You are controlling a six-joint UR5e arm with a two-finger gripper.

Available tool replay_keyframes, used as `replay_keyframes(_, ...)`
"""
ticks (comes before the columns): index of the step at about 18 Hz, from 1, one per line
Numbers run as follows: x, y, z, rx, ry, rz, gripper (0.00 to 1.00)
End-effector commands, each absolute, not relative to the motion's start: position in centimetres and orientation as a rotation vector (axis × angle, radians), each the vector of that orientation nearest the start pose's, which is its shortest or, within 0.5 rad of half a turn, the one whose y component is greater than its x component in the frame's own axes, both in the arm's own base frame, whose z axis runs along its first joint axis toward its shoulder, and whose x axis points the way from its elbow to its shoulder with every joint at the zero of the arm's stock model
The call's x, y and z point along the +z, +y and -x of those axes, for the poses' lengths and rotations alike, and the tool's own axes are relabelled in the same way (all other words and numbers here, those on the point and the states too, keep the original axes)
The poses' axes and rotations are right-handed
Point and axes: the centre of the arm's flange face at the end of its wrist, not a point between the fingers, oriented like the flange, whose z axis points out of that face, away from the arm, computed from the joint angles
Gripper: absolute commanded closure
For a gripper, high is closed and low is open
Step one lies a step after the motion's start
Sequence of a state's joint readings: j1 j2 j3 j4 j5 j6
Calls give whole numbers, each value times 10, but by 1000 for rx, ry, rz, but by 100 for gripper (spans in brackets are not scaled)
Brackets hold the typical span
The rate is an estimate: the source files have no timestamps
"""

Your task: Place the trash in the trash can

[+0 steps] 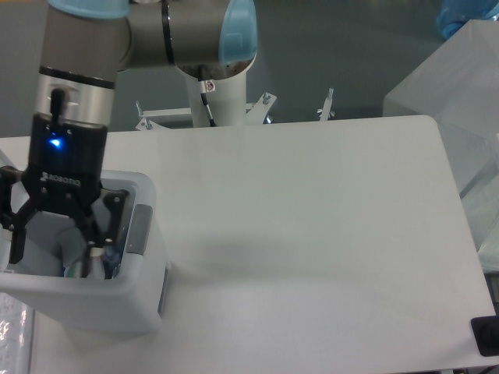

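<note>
1. Your end effector (53,249) hangs over the mouth of the bin (117,300) at the left edge of the bench (312,234), fingers spread wide and holding nothing. The left finger sits at or just outside the bin's left rim; the right finger is inside the opening. If you lift at an angle, or shut the fingers while this low, a finger could hook the rim and drag or tip the bin.

2. The bottle (86,261) appears as a bluish shape inside the bin, just beside the right finger. You cannot tell whether it touches that finger. If it leans on it, a fast lift may pull it up or flick it out over the rim.

3. You cannot tell whether the bottle lies flat or stands on end. Being long, it may stick up above the rim if it stands on end, and then a sideways move at this height would knock it.

4. The wrapper is not distinguishable in this view; nothing shows on the open bench. Judge the task as near done, but check the bin's contents once the arm clears, since the end effector hides much of the opening.

5. The bin stands close to the bench's left and front edges. Any push from the arm could slide it off.

6. The lid is not clearly visible, so mind where it hangs when you withdraw.
</note>
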State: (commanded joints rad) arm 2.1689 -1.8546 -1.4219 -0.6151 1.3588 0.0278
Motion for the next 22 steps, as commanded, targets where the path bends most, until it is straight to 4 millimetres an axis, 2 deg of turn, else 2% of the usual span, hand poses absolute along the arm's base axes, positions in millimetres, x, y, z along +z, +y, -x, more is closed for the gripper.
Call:
replay_keyframes(1, 508, 615, 247, 113, -624, 2257, 0)
replay_keyframes(2, 493, 604, 266, 168, -689, 2271, 0)
replay_keyframes(3, 491, 591, 290, 196, -734, 2264, 0)
replay_keyframes(6, 512, 572, 337, 248, -799, 2203, 0)
replay_keyframes(7, 524, 570, 347, 268, -797, 2182, 0)
replay_keyframes(9, 533, 567, 368, 321, -762, 2178, 0)
replay_keyframes(11, 543, 562, 372, 373, -690, 2197, 0)
replay_keyframes(13, 528, 557, 375, 401, -585, 2285, 0)
replay_keyframes(14, 523, 554, 370, 419, -498, 2350, 0)
replay_keyframes(16, 529, 545, 364, 476, -331, 2428, 0)
replay_keyframes(19, 523, 519, 365, 479, -240, 2537, 0)
replay_keyframes(22, 520, 507, 357, 497, -47, 2618, 0)
